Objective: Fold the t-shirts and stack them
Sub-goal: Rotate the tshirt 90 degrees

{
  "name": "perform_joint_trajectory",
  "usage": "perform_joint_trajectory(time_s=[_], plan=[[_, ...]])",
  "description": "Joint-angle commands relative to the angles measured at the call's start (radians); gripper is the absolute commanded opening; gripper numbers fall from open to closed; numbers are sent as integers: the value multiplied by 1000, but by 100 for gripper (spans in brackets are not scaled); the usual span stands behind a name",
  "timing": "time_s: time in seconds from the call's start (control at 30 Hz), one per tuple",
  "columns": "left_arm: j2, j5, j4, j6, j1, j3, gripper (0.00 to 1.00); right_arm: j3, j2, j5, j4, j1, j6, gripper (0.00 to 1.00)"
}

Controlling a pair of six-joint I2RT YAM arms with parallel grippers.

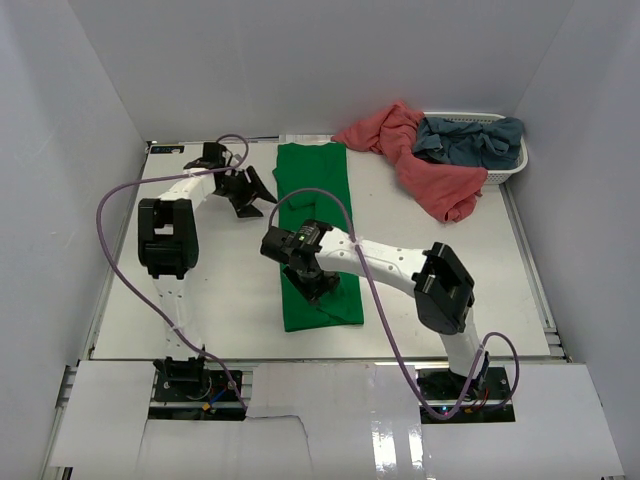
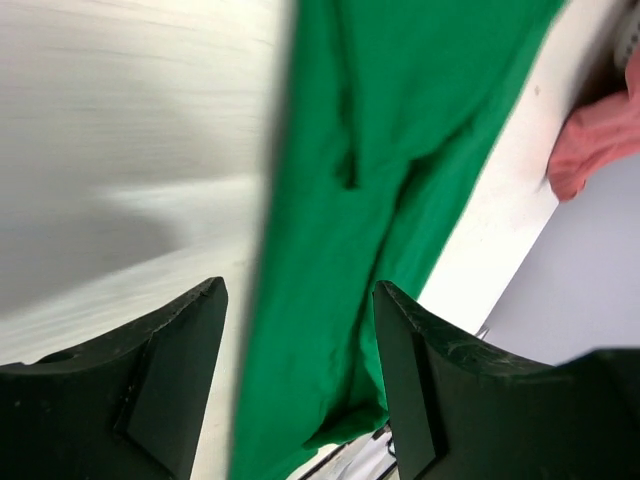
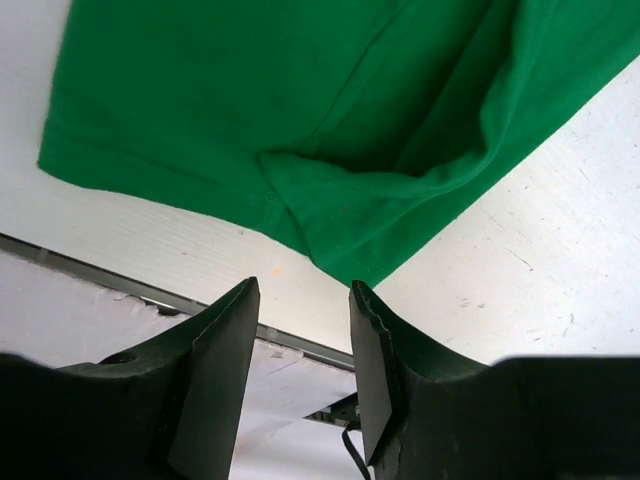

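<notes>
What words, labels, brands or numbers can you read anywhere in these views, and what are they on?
No text can be read in any view.
The green shirt, pink shirt and blue shirt show no print or tag.
The white basket shows no label.
Anything on the left arm's base or the right arm's base is too small to read.

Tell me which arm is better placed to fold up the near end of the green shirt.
Right, probably. The right gripper hangs open over the green t-shirt's near end; the left gripper, also open, sits beside its far left edge.
</notes>
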Motion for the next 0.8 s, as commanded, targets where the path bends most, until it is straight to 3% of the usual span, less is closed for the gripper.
perform_joint_trajectory(time_s=[0.0,0.23,0.77], plan=[[-8,23,13,11,80,-27,71,57,48,9,-54,-10,19,48],[-43,14,13,28,194,-82,71,229,185,54,-146,1,58,52],[-61,29,28,45,251,-138,71,218,272,91,-134,-2,111,53]])
